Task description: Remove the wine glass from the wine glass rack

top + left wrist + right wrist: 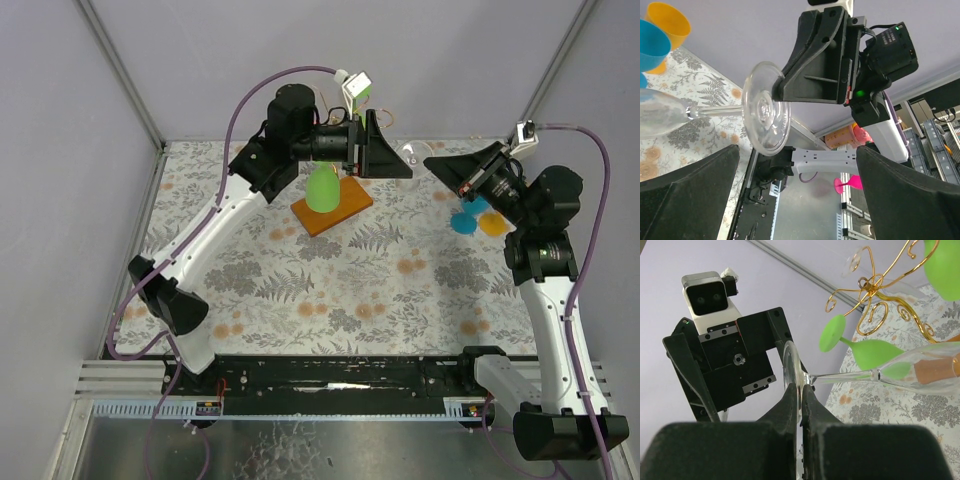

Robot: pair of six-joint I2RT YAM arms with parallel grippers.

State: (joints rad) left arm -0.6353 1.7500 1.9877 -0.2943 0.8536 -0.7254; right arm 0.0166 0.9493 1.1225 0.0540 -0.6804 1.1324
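Observation:
A clear wine glass [900,371] hangs upside down in the air, its stem [715,111] upright and its round foot [766,115] facing my left wrist camera. My right gripper [801,390] is shut on the rim of that foot. In the top view it [434,163] hovers at the back right of centre. The gold wire wine glass rack [870,295] stands just left of the glass on its orange base [345,210]. My left gripper [797,200] is open, close to the foot, with nothing between its fingers [685,200]. From above it [388,150] faces the right gripper.
Two green glasses [875,352] [945,260] hang on the rack. A blue cup [465,221] and an orange cup [491,223] sit on the floral cloth under the right arm. Grey walls close the back and sides. The arm bases line the near edge.

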